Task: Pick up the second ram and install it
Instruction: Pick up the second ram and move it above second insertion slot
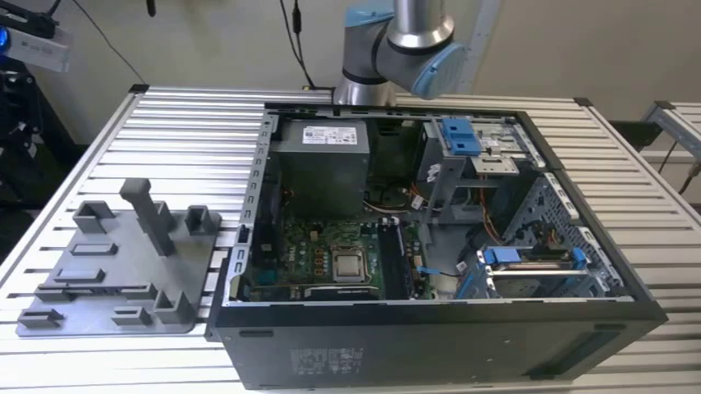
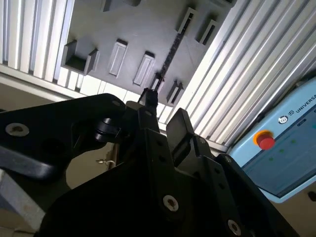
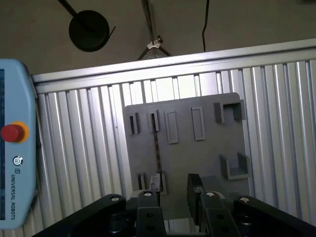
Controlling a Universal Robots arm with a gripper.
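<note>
— On the ribbed aluminium table (image 1: pixel 164 139), which parts do we identify?

— We identify the grey moulded plastic tray (image 1: pixel 110 283) with upright posts. It sits just beside the open black computer case (image 1: pixel 438 328), on the exterior view's left.

— Where do we locate the second ram?

— We locate the second ram (image 3: pixel 157 148) (image 2: pixel 170 54), a long, thin, dark memory stick, in both wrist views. It stands on edge in the tray's slotted holders.

— What state do we record for the black two-finger gripper (image 3: pixel 171 190)?

— We record its fingers as spread apart with nothing between them. It hangs above the tray, with one fingertip (image 3: pixel 148 195) near the stick's pale-labelled end. We cannot tell whether they touch. A pale blue pendant (image 3: pixel 17 148) with a red button sits apart from the tray.
</note>
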